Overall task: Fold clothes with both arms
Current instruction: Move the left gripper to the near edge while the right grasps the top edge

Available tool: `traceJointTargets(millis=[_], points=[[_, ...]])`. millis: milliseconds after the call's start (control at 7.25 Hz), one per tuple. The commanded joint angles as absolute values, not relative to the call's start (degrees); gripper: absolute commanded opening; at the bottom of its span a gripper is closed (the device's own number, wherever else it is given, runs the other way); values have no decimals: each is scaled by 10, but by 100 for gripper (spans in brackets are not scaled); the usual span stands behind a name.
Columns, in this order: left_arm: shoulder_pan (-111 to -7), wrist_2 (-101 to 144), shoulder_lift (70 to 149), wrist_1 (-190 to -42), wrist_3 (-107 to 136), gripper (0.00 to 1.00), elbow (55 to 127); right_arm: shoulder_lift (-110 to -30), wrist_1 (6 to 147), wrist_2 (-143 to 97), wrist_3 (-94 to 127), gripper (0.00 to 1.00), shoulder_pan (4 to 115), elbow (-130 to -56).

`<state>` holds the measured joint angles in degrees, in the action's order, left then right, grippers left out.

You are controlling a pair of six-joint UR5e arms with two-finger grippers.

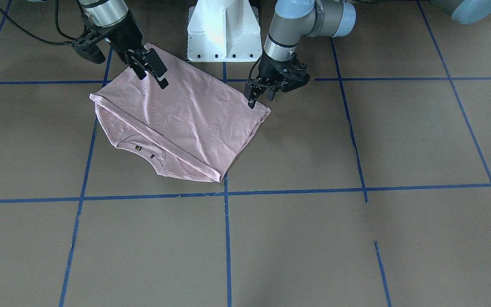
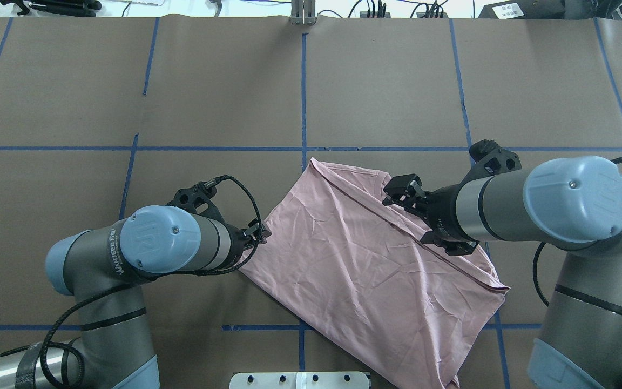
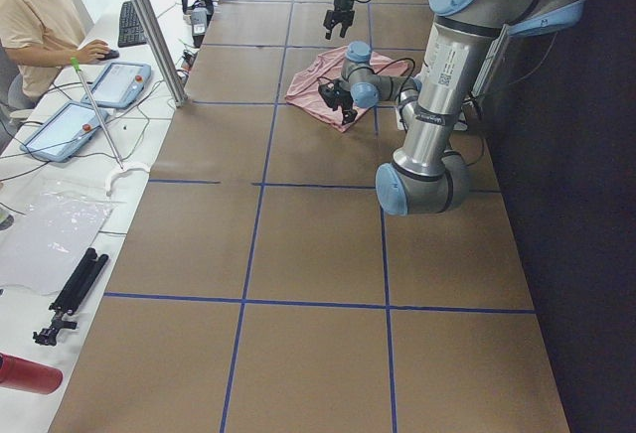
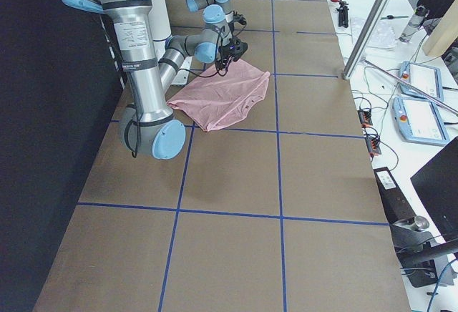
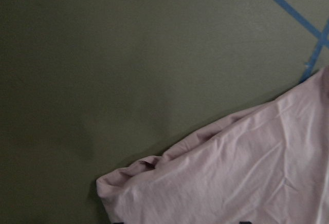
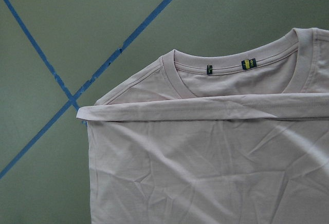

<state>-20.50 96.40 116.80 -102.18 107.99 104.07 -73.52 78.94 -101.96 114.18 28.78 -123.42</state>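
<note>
The pale pink T-shirt [image 1: 190, 119] lies folded in half on the brown table near the robot's base, and its print is hidden. Its collar with small tags [image 6: 226, 70] peeks out beyond the folded edge. The shirt also shows in the overhead view [image 2: 354, 259] and the left wrist view [image 5: 247, 172]. My left gripper [image 1: 261, 99] is open, just above the shirt's corner by the fold [image 2: 261, 233]. My right gripper [image 1: 153, 80] is open and empty, raised over the shirt.
The white pedestal base [image 1: 224, 30] stands right behind the shirt. Blue tape lines [image 1: 227, 238] grid the table. An operator [image 3: 35, 16] sits at a side bench with control tablets [image 3: 119, 80] beyond the table's far edge.
</note>
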Motion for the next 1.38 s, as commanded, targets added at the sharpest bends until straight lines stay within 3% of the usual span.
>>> traceJointTargets(millis=[0,414,690,966,1241], points=[[-197,965,1170,-1021,1079,68,1025,-729,788,-1020,1140,100,286,-1217],[-192,966,1165,-1020,1079,60,1025,-729,788,-1021,1141,100,286,-1217],[-184,964,1165,-1020,1079,35,1024,-729,788,-1022,1141,100,284,-1213],[-184,965,1166,-1020,1079,0,1026,-722,787,-1021,1141,100,284,-1209],[-193,965,1164,-1012,1078,0,1042,-722,787,-1022,1141,100,284,-1206]])
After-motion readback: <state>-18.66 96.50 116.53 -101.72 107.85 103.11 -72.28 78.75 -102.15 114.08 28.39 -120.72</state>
